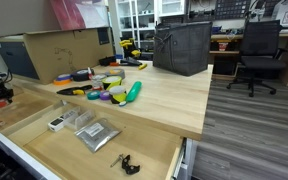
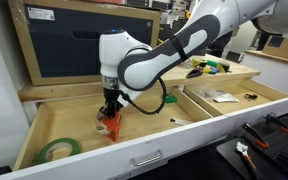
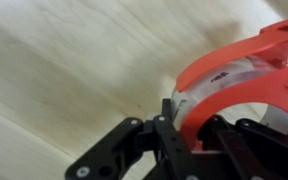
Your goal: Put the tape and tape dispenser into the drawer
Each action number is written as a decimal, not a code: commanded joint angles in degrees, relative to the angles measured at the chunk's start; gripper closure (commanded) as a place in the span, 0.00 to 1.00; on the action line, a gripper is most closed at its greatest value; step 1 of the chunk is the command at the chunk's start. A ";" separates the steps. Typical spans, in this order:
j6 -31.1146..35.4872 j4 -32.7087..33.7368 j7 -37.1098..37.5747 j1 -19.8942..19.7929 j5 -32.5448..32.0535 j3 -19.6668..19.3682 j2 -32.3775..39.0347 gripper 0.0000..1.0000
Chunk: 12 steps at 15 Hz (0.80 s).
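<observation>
- While it stands pulled open, the wide, shallow drawer of pale plywood (image 2: 69, 122) (image 1: 154, 135) fills the lower part of both exterior views, and thin wooden dividers split it into compartments.
- Behind the drawer in an exterior view, the light wooden table top (image 1: 174, 95) runs across the middle of the frame and carries a clutter of coloured objects.
- Curving down from the upper right of an exterior view, the white robot arm (image 2: 169, 55) reaches into the drawer's large compartment at the left of the frame.
- A dark grey fabric bin (image 1: 181, 48) stands at the back of the table top, upper centre, and a brown cardboard box (image 1: 62, 50) stands to its left.
- The flat green roll of tape (image 2: 59, 150) lies on the drawer floor at the lower left, in the same compartment as the arm and apart from it.
- The small red tape dispenser with dark parts (image 2: 109, 124) (image 3: 239, 75) sits at or just over that compartment's floor, left of centre; I cannot tell whether it touches the wood.
- The black gripper (image 2: 109, 108) (image 3: 184, 125) points straight down with its jaws clamped on the tape dispenser.
- A flat silver packet (image 1: 94, 133) (image 2: 222, 96) lies in a neighbouring compartment.
</observation>
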 commanded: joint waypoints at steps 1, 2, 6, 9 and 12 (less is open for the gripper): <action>-1.48 8.19 -2.54 1.15 1.40 -1.17 4.16 0.94; -1.90 9.85 -2.83 1.17 1.56 -1.20 5.02 0.94; -2.96 15.81 -4.58 1.18 2.05 -0.99 8.20 0.94; -3.79 20.18 -5.65 1.48 2.20 -1.12 10.63 0.94; -5.44 24.30 -6.78 2.09 2.54 -0.98 13.04 0.94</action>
